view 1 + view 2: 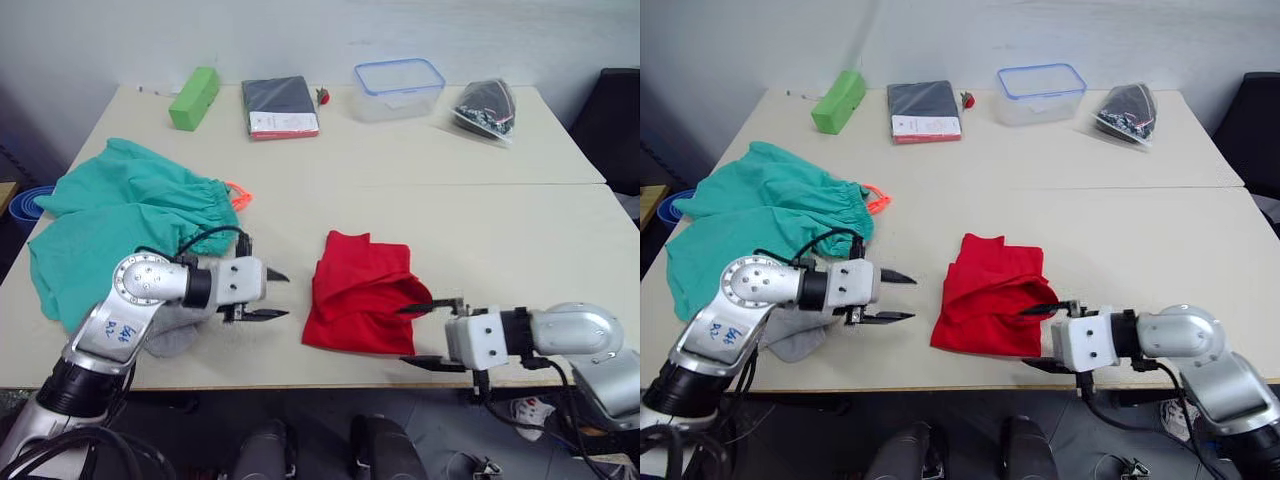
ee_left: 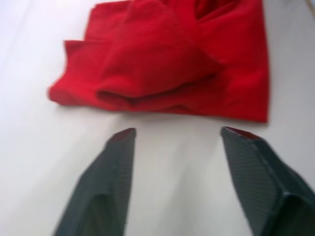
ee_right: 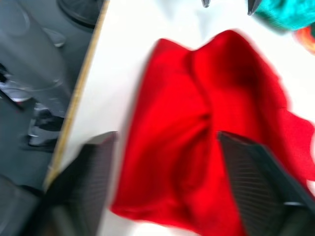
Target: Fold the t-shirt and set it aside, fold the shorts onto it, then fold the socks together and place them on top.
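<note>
Near the lower middle of the head views, the t-shirt point(image 1: 362, 293) lies on the table point(image 1: 500, 220) as a rumpled, roughly square bundle of soft red cotton, its folds bulging and its near edge close to the table's front rim. To its left, the left gripper point(image 1: 272, 295) points at it with its two black, tapered fingers point(image 2: 113, 177) spread apart and holding nothing; their inner faces have a fine ribbed texture. At the lower right, the right gripper point(image 1: 425, 335) reaches toward the shirt's near right corner, its fingers point(image 3: 251, 182) also spread wide, one above the cloth and one low by the table's edge, not closed on the fabric.

The shorts point(image 1: 120, 220) sprawl at the left of the frame, loose teal-green fabric with a gathered waist and a bit of neon orange drawstring point(image 1: 238, 196) poking out. A piece of the grey knit socks point(image 1: 172, 335) shows under the left arm, at the lower left.

Along the top of the frame sit a green block point(image 1: 195, 97), a dark flat packet point(image 1: 280, 106), a clear plastic box with a blue rim point(image 1: 400, 88) and a filled plastic bag point(image 1: 487, 108).
</note>
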Controlling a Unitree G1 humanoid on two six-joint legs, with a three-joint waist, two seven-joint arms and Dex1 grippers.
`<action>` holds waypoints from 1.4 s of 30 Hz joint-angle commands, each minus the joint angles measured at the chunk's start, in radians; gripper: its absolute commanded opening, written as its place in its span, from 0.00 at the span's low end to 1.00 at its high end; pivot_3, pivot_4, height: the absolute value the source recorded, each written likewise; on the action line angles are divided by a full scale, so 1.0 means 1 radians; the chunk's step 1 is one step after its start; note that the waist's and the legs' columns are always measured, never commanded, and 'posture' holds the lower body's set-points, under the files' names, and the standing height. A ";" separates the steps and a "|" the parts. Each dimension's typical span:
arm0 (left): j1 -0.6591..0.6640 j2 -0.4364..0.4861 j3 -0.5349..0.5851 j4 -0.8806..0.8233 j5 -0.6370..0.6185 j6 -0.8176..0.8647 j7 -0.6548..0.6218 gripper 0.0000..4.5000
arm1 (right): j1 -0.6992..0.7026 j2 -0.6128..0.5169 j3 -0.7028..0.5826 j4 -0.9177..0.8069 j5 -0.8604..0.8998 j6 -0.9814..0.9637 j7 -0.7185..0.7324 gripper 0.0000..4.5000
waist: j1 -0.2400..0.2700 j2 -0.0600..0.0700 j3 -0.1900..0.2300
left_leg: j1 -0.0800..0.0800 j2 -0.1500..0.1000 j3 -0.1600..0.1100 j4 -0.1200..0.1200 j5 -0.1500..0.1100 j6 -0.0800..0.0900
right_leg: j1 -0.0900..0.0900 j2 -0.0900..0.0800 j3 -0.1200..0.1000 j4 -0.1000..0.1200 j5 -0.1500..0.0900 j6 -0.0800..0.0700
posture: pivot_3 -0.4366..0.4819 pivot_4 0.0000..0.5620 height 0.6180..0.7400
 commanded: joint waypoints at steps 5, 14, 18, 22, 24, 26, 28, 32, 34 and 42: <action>-0.132 -0.078 -0.088 0.174 0.087 -0.280 -0.038 0.70 | -0.062 -0.006 -0.042 0.245 -0.150 -0.214 -0.090 0.86 | -0.004 0.000 0.000 | 0.006 0.000 0.001 -0.001 -0.001 0.000 | 0.007 0.000 -0.002 -0.003 0.000 0.000 | 0.48 0.27 1.00; -0.217 -0.179 -0.137 0.303 0.112 -0.372 -0.038 0.70 | -0.111 0.073 0.014 0.302 -0.160 -0.184 -0.150 0.86 | -0.007 0.000 0.000 | 0.007 0.001 0.002 -0.001 -0.001 0.000 | 0.006 0.001 -0.002 -0.001 0.000 0.000 | 0.48 0.27 1.00; -0.235 -0.217 -0.129 0.340 0.091 -0.355 -0.039 0.50 | -0.170 0.141 0.039 0.284 -0.124 -0.098 -0.158 0.72 | -0.006 0.000 0.000 | 0.007 0.001 0.001 -0.001 -0.001 0.000 | 0.006 0.001 -0.002 0.000 0.000 0.000 | 0.48 0.27 1.00; -0.250 -0.234 -0.116 0.380 0.078 -0.328 -0.046 0.24 | -0.210 0.163 0.045 0.291 -0.092 -0.034 -0.138 0.44 | -0.004 0.000 0.000 | 0.007 0.000 0.001 0.000 -0.001 0.000 | 0.006 0.001 -0.002 0.000 0.000 0.000 | 0.48 0.27 1.00; -0.258 -0.245 -0.110 0.397 0.067 -0.307 -0.048 0.11 | -0.230 0.167 0.047 0.306 -0.079 -0.012 -0.127 0.28 | -0.004 0.000 0.000 | 0.007 0.000 0.001 0.000 -0.001 0.000 | 0.006 0.001 -0.003 0.000 0.000 0.000 | 0.48 0.27 1.00; -0.270 -0.261 -0.102 0.412 0.051 -0.273 -0.045 0.00 | -0.253 0.174 0.045 0.319 -0.054 0.017 -0.110 0.13 | -0.005 0.000 0.000 | 0.007 0.000 0.001 0.000 -0.001 0.001 | 0.006 0.001 -0.003 0.000 0.000 0.000 | 0.48 0.27 1.00; -0.285 -0.279 -0.088 0.429 0.034 -0.235 -0.043 0.00 | -0.284 0.183 0.042 0.336 -0.022 0.071 -0.094 0.01 | -0.005 0.000 0.000 | 0.006 0.000 0.001 0.000 -0.001 0.000 | 0.006 0.001 -0.003 0.000 0.000 0.000 | 0.48 0.27 1.00; -0.295 -0.273 -0.096 0.438 0.027 -0.222 -0.086 0.00 | -0.327 0.187 0.050 0.377 -0.013 0.108 -0.069 0.01 | -0.006 0.000 0.000 | 0.006 0.000 0.001 0.000 -0.001 0.000 | 0.006 0.001 -0.003 0.000 0.000 0.000 | 0.48 0.27 1.00; -0.286 -0.242 -0.100 0.404 0.014 -0.194 -0.136 0.00 | -0.320 0.184 0.056 0.372 -0.016 0.102 -0.057 0.01 | -0.007 0.000 0.000 | 0.006 0.001 0.000 -0.001 -0.001 0.000 | 0.006 0.001 -0.003 0.000 0.000 0.000 | 0.48 0.27 1.00; -0.260 -0.168 -0.089 0.312 -0.008 -0.185 -0.215 0.47 | -0.284 0.182 0.045 0.343 -0.023 0.098 -0.059 0.00 | -0.007 0.000 0.000 | 0.006 0.000 0.001 -0.001 -0.001 0.000 | 0.006 0.000 -0.003 0.000 0.000 0.000 | 0.48 0.27 1.00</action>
